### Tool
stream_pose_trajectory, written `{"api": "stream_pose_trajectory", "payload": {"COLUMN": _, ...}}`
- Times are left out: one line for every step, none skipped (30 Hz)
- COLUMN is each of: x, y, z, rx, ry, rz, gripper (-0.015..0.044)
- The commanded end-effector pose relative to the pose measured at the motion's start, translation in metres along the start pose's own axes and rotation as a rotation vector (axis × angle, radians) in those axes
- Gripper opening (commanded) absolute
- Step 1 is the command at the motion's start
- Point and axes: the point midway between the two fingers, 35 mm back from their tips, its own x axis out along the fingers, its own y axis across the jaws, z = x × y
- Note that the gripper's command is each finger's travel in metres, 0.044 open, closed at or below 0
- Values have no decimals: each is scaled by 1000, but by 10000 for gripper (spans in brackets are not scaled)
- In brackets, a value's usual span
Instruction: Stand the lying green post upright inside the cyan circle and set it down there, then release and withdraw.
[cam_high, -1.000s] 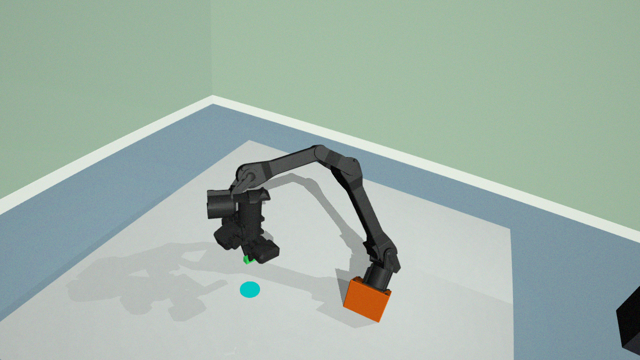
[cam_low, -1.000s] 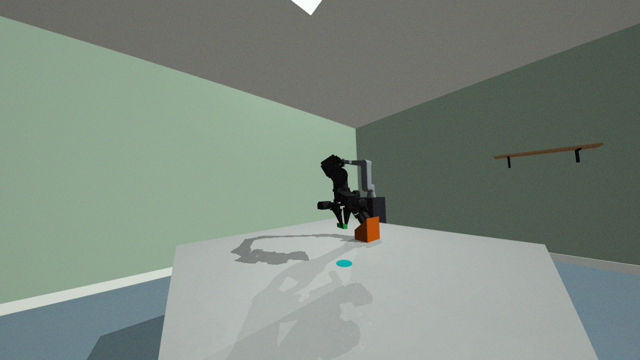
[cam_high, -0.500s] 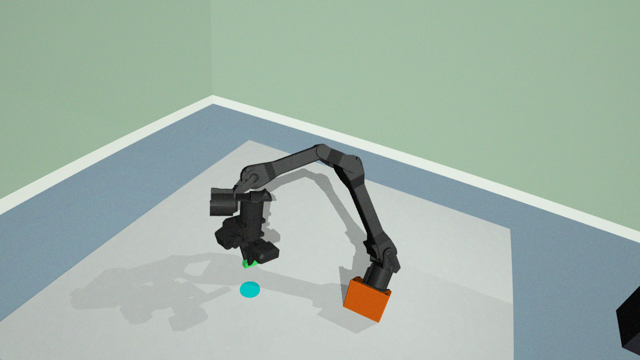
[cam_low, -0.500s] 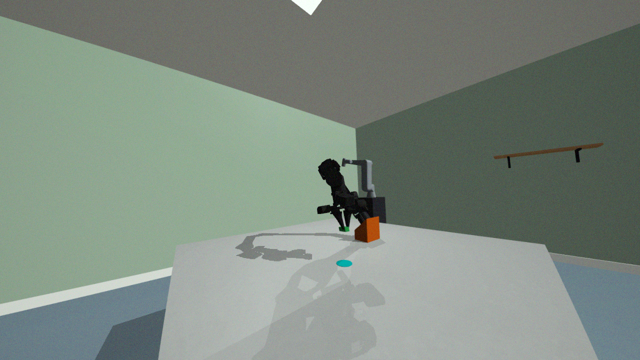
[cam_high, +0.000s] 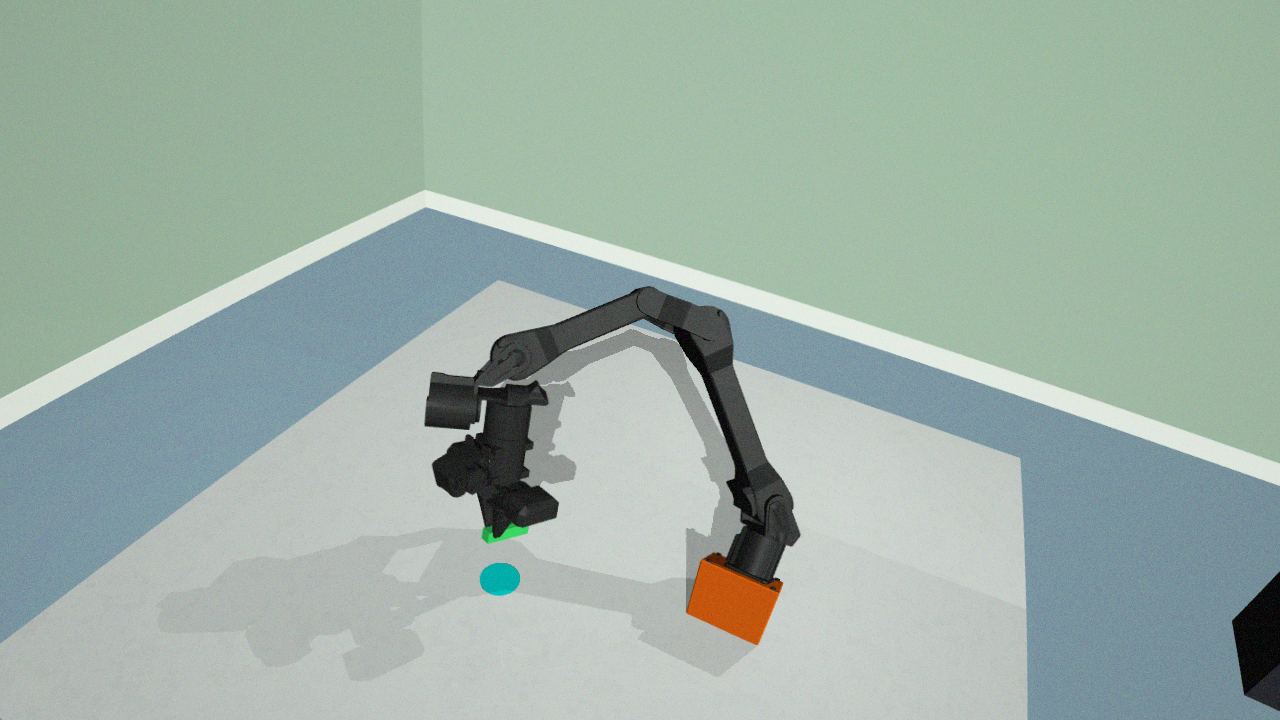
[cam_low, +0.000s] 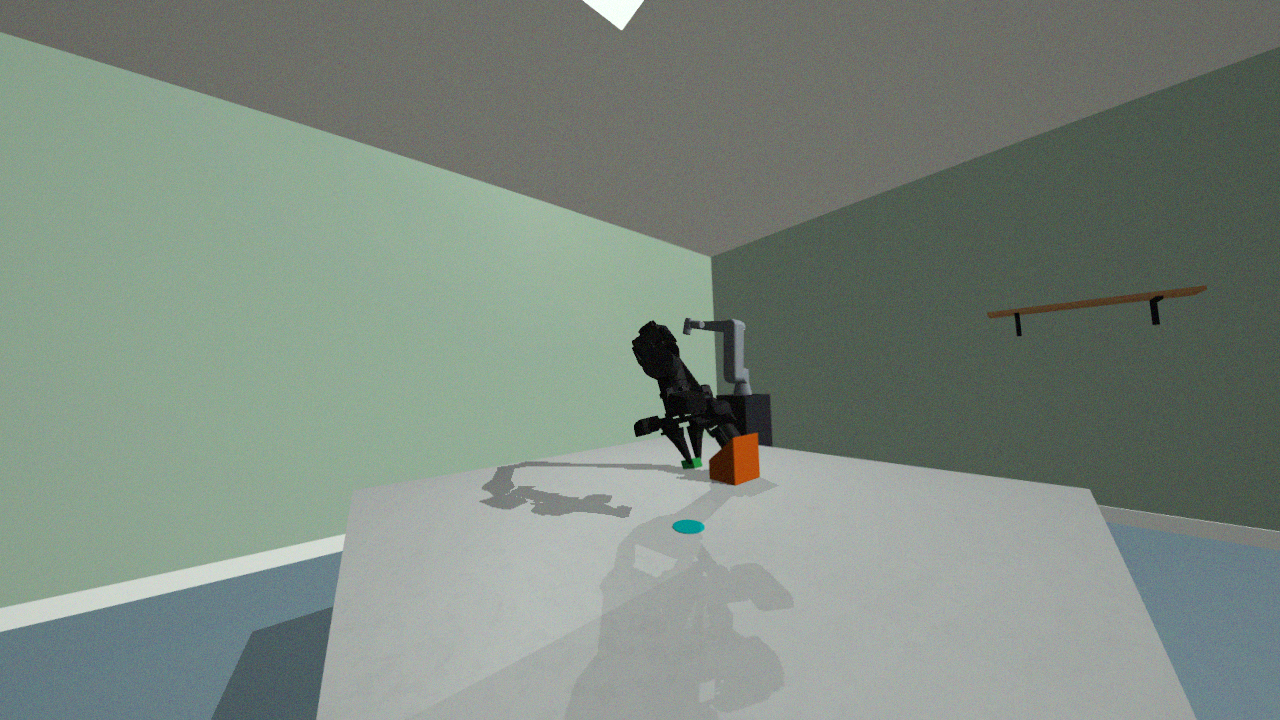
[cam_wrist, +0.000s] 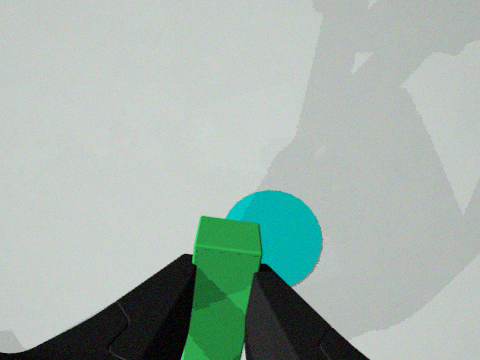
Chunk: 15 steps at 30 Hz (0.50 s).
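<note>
Green and blocky, the post (cam_high: 505, 534) (cam_low: 693, 463) (cam_wrist: 222, 295) was gripped between the two black fingers (cam_high: 488, 514) (cam_low: 677, 441), which pressed on its opposite sides. The wrist view showed one end face and a long side running down out of the frame. Its exact tilt could not be told, nor whether any part of it touched the worktop (cam_high: 850, 537) (cam_low: 939, 591) (cam_wrist: 100, 100).

Flat on that pale grey worktop lay the cyan circle (cam_high: 499, 579) (cam_low: 688, 526) (cam_wrist: 292, 235). Seen from the wrist, the post's end overlapped one edge of the circle; the top and exterior views showed the two apart, so the post was near it but did not stand in it.

The black arm (cam_high: 595, 325) (cam_low: 682, 385) arched away from an orange block (cam_high: 732, 607) (cam_low: 746, 460) at its base, and its shadows fell across the worktop. Behind it, the exterior view showed a grey arm (cam_low: 733, 354) on a dark pedestal (cam_low: 761, 417).
</note>
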Motion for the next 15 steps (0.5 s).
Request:
{"api": "stream_pose_trajectory", "payload": {"x": 3, "y": 0, "z": 0, "rx": 2, "ry": -27, "rz": 19, "gripper": 23}}
{"api": "stream_pose_trajectory", "payload": {"x": 3, "y": 0, "z": 0, "rx": 3, "ry": -34, "rz": 22, "gripper": 23}}
{"api": "stream_pose_trajectory", "payload": {"x": 4, "y": 0, "z": 0, "rx": 3, "ry": -41, "rz": 25, "gripper": 23}}
{"api": "stream_pose_trajectory", "payload": {"x": 4, "y": 0, "z": 0, "rx": 4, "ry": -47, "rz": 29, "gripper": 23}}
{"api": "stream_pose_trajectory", "payload": {"x": 4, "y": 0, "z": 0, "rx": 5, "ry": -54, "rz": 32, "gripper": 23}}
{"api": "stream_pose_trajectory", "payload": {"x": 5, "y": 0, "z": 0, "rx": 5, "ry": -61, "rz": 35, "gripper": 23}}
{"api": "stream_pose_trajectory", "payload": {"x": 5, "y": 0, "z": 0, "rx": 6, "ry": -68, "rz": 38, "gripper": 23}}
{"api": "stream_pose_trajectory", "payload": {"x": 6, "y": 0, "z": 0, "rx": 6, "ry": -75, "rz": 41, "gripper": 23}}
{"api": "stream_pose_trajectory", "payload": {"x": 6, "y": 0, "z": 0, "rx": 7, "ry": -82, "rz": 44, "gripper": 23}}
{"api": "stream_pose_trajectory", "payload": {"x": 7, "y": -1, "z": 0, "rx": 8, "ry": -89, "rz": 47, "gripper": 23}}
{"api": "stream_pose_trajectory", "payload": {"x": 7, "y": -1, "z": 0, "rx": 8, "ry": -96, "rz": 50, "gripper": 23}}
{"api": "stream_pose_trajectory", "payload": {"x": 8, "y": -1, "z": 0, "rx": 9, "ry": -103, "rz": 53, "gripper": 23}}
{"api": "stream_pose_trajectory", "payload": {"x": 8, "y": -1, "z": 1, "rx": 9, "ry": -111, "rz": 56, "gripper": 23}}
{"api": "stream_pose_trajectory", "payload": {"x": 8, "y": -1, "z": 1, "rx": 10, "ry": -118, "rz": 58, "gripper": 23}}
{"api": "stream_pose_trajectory", "payload": {"x": 9, "y": -1, "z": 1, "rx": 10, "ry": -125, "rz": 61, "gripper": 23}}
